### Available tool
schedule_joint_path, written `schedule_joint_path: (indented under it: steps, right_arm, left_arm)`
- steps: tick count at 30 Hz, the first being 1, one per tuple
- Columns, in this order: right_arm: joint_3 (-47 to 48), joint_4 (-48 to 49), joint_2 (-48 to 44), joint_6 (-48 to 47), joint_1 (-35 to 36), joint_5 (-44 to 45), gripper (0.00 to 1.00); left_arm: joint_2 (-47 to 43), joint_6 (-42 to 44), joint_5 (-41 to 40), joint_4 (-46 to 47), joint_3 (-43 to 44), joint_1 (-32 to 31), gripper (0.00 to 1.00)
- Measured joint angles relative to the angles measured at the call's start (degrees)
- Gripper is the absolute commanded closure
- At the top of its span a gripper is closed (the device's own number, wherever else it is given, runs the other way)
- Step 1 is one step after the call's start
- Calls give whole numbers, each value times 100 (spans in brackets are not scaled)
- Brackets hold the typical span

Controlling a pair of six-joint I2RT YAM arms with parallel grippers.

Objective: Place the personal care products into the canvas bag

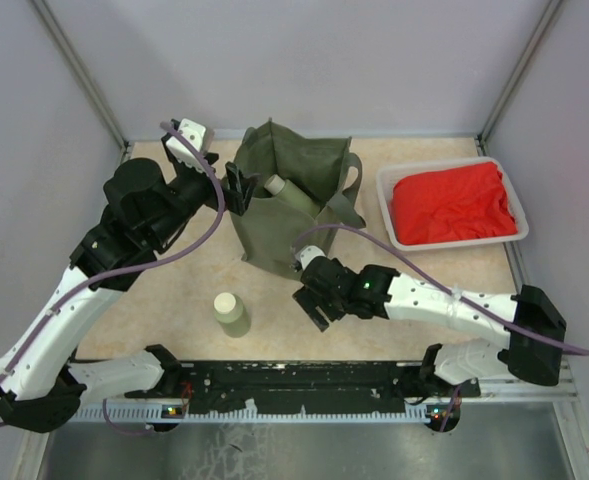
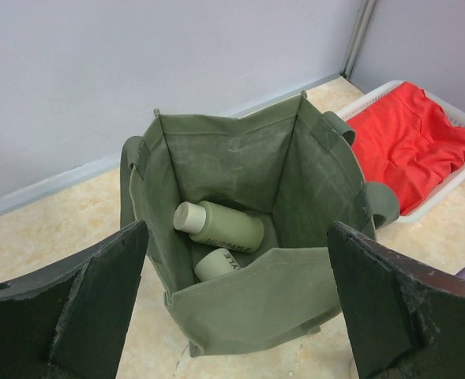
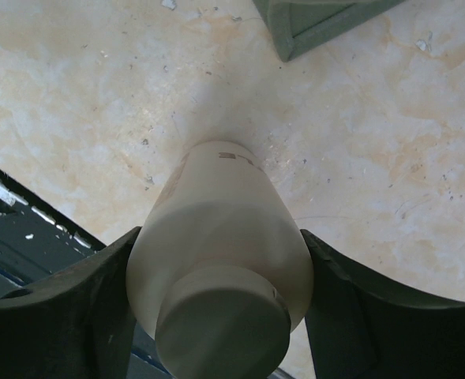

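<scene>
Nearest, upright on the mottled beige counter (image 1: 179,300): the standing bottle (image 1: 230,312), a squat smooth cylinder, pale green under a round cream cap, free of both arms. To its right, the right tool (image 3: 220,245) pinching a second bottle (image 3: 216,189) at the shoulder — matte black fingers (image 3: 66,316) pressed against both curved flanks, cap toward the lens, base toward the speckled surface, contact there impossible to judge. Further back, the canvas bag (image 1: 284,225): olive, boxy, coarse-woven, creased, mouth gaping, strap handles drooping at the sides. Down inside on the fabric floor, a third bottle (image 2: 220,225) lying on its side, and just beside it a fourth bottle (image 2: 215,264), half hidden behind the near wall. By the bag's left side, the left tool (image 1: 238,188) spread wide, gripping nothing. Far right — a rigid white tray (image 1: 384,195) heaped with crumpled red cloth (image 1: 452,203).
</scene>
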Motion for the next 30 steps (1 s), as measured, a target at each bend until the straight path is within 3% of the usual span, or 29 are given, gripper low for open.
schedule_joint_path:
  steps: [4, 8, 16, 30]
  right_arm:
    - [13, 68, 57, 7, 0, 2, 80]
    - [28, 48, 61, 13, 0, -4, 100]
    - [599, -787, 52, 70, 2, -107, 100]
    - [3604, -1292, -382, -750, -13, -494, 100]
  left_arm:
    - [0, -2, -9, 4, -52, 0, 0]
    - [0, -9, -9, 4, -83, 0, 0]
    - [0, -22, -9, 9, -92, 0, 0]
    - [0, -55, 4, -9, -149, 0, 0]
